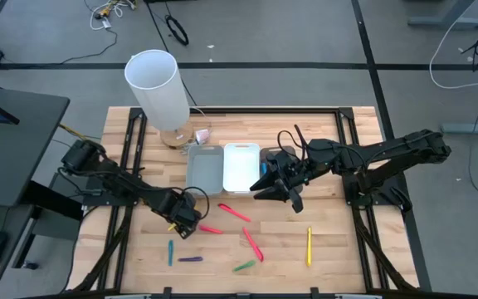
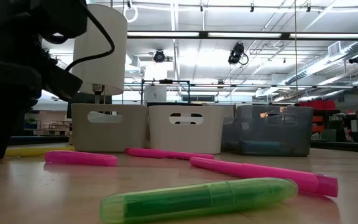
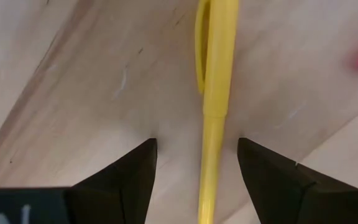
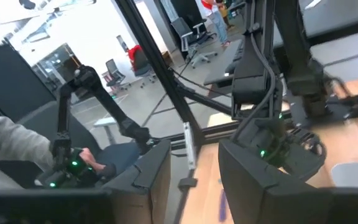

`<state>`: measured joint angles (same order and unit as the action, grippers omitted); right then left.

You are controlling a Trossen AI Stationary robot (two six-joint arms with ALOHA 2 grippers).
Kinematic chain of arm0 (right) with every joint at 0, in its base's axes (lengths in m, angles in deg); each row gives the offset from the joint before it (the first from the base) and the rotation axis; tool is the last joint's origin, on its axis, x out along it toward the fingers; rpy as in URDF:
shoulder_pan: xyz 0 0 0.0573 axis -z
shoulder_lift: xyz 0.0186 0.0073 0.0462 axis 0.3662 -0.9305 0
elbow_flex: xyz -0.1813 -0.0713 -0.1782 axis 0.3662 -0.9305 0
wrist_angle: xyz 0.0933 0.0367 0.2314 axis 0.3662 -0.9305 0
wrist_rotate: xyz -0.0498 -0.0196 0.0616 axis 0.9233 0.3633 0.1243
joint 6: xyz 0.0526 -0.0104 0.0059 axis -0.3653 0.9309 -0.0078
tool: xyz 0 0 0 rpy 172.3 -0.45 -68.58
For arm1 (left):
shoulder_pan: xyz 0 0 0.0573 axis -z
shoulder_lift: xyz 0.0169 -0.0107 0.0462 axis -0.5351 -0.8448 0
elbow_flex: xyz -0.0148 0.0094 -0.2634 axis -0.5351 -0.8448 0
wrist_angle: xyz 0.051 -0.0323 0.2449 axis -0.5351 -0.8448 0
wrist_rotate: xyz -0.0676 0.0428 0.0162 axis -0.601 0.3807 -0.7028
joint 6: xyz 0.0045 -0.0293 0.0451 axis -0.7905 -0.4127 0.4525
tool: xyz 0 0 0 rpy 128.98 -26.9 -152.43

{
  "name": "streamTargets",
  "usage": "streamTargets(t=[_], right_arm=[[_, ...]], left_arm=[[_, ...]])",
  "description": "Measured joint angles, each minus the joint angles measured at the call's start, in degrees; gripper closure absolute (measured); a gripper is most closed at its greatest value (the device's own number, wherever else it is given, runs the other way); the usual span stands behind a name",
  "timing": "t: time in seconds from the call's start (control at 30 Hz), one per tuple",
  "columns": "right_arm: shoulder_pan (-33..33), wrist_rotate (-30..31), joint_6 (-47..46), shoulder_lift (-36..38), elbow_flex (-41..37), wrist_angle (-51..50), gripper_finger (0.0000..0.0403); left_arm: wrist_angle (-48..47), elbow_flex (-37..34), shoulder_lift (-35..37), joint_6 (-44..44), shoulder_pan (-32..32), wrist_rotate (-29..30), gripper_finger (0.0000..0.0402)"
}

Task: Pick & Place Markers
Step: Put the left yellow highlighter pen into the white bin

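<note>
A slim yellow marker [image 3: 213, 106] lies flat on the pale wood-grain tabletop [image 3: 73, 93], between the left gripper's [image 1: 182, 223] parted, wedge-shaped dark fingers [image 3: 126, 180]. The right gripper [image 1: 279, 189] hangs beside the smooth rectangular bins [image 1: 241, 166], fingers apart, empty.

arms: two, both showing matte black, jointed segments; left arm [image 1: 114, 178]; right arm [image 1: 388, 154]
cables: black loops running along the wrists
fingers [image 3: 126, 174]: showing dark, wedge-shaped, tapering to points
markings: green lights glowing on the right wrist housing
</note>
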<state>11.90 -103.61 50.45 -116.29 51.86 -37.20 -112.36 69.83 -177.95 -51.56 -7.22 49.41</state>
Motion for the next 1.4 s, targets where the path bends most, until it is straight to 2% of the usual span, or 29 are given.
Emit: streamTargets(t=[0.4, 0.7, 1.4], right_arm=[[0.2, 0.0, 1.7, 0.0, 0.0, 0.1, 0.0269], [0.2, 0.0, 1.3, 0.0, 0.0, 0.1, 0.0269], [0.2, 0.0, 1.1, 0.0, 0.0, 0.1, 0.0269]], left_arm=[[1.6, -1.3, 0.0, 2.2, 0.1, -0.3, 0.0209], [2.0, -1.4, 0.0, 2.2, 0.2, 0.2, 0.0215], [3.3, -1.4, 0.2, 0.6, 0.2, -0.4, 0.0376]])
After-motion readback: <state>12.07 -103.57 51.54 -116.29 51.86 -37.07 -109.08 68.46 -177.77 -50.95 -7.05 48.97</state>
